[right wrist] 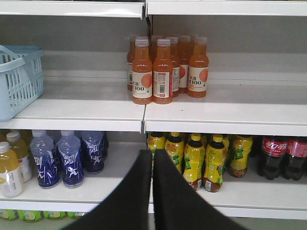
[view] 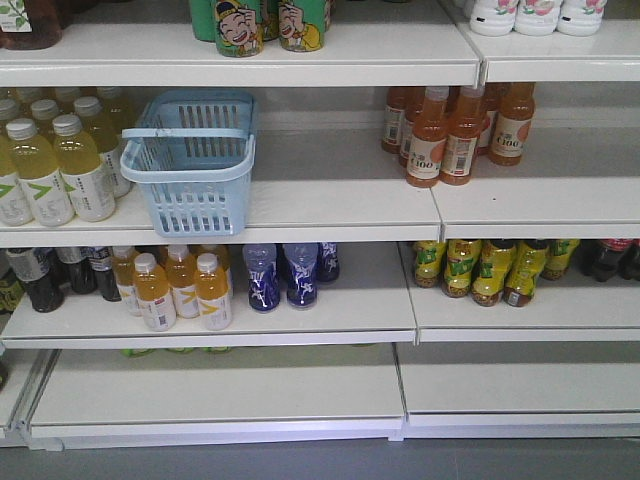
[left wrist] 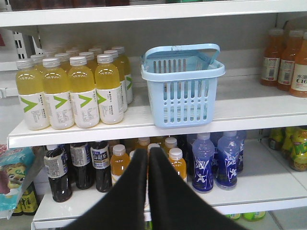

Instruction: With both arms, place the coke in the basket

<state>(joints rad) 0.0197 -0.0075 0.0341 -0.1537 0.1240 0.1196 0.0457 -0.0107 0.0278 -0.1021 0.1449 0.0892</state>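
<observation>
Left gripper [left wrist: 147,152]: fingers pressed together, nothing between them, hanging in front of the lower shelf [left wrist: 249,191]. Right gripper [right wrist: 152,153]: likewise clenched and empty. Basket [left wrist: 182,86] stands upright on the middle shelf [left wrist: 249,108], at 1 o'clock from the left gripper, with both handles folded across its top; yellow bottles [left wrist: 72,91] stand near it at its 9 o'clock. Coke [right wrist: 274,158] stands on the lower shelf at 3 o'clock from the right gripper, well apart from it and from the basket. Orange bottles [right wrist: 163,72] stand at 12 o'clock from the right gripper
</observation>
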